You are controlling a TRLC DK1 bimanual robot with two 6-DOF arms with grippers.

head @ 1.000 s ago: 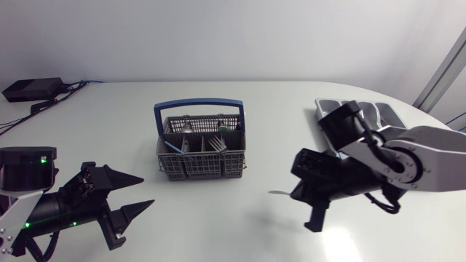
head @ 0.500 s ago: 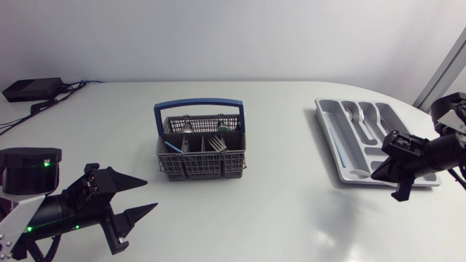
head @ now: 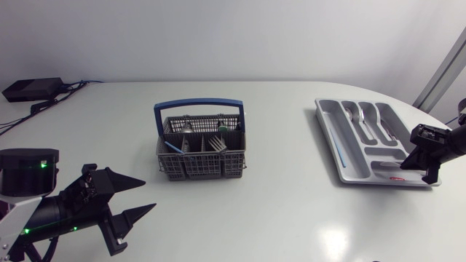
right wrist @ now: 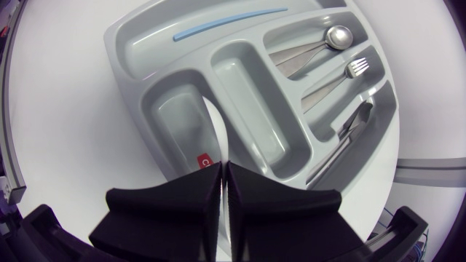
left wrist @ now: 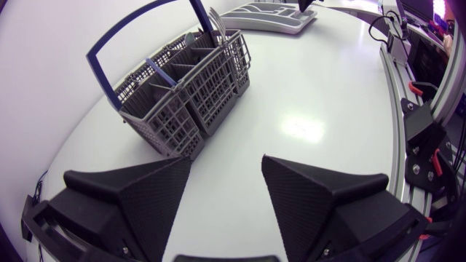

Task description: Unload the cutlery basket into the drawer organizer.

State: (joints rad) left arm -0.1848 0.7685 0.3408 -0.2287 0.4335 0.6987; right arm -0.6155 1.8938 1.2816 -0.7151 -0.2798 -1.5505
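The grey cutlery basket (head: 198, 154) with a blue handle stands mid-table and holds a fork (head: 218, 144) and other pieces. In the left wrist view the basket (left wrist: 182, 91) is ahead of my open left gripper (left wrist: 226, 189); that gripper (head: 135, 196) sits low at the near left. The grey drawer organizer (head: 348, 171) lies at the right with a spoon (right wrist: 320, 44), a fork (right wrist: 342, 76), a knife (right wrist: 346, 138) and a blue stick (right wrist: 218, 24). My right gripper (right wrist: 223, 175) is shut on a thin white utensil (right wrist: 216, 131) over the organizer's (right wrist: 131, 51) near end.
A black box (head: 33, 89) with cables sits at the table's far left corner. Bare white tabletop lies between the basket and the organizer, and in front of both. The organizer's near compartment shows a red label (right wrist: 205, 159).
My right arm has swung from the middle of the table to the right, carrying the white utensil to the organizer's near end. The left arm has barely moved.
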